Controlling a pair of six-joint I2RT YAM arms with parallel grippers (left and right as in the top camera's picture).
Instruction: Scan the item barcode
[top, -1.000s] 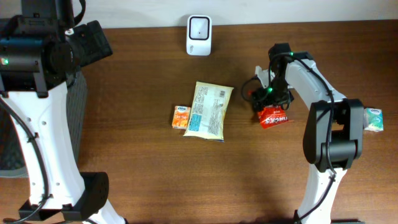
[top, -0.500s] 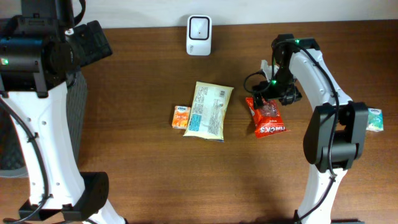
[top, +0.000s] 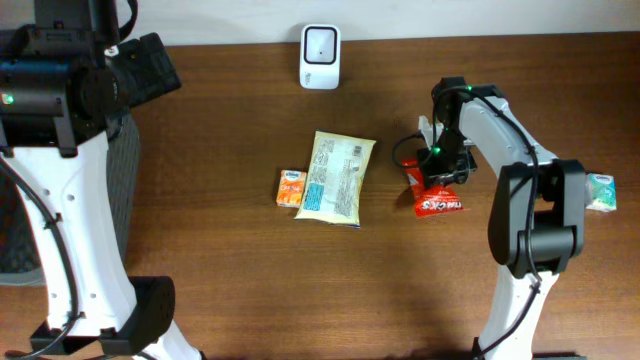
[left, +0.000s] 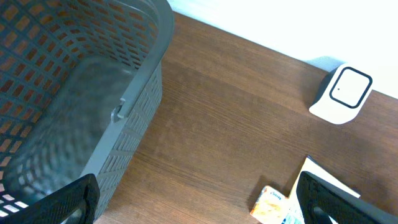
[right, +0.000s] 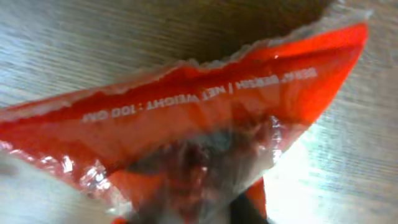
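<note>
A red snack packet (top: 441, 204) lies on the table at the right. My right gripper (top: 438, 170) sits on its upper end, shut on the crumpled film. In the right wrist view the red packet (right: 186, 106) fills the frame, and its clear part bunches up at my right gripper (right: 205, 190), so the fingers are mostly hidden. The white barcode scanner (top: 320, 57) stands at the back centre and also shows in the left wrist view as the scanner (left: 342, 93). My left gripper (left: 199, 202) hangs open and empty high over the left side.
A pale yellow packet (top: 337, 177) and a small orange box (top: 291, 187) lie mid-table. A teal packet (top: 601, 192) rests at the right edge behind my right arm. A grey mesh basket (left: 74, 93) stands at the far left.
My right gripper, wide open half a second ago, has come back over the red packet's upper end and closed on it. The packet has turned and shifted slightly. The left arm is still.
</note>
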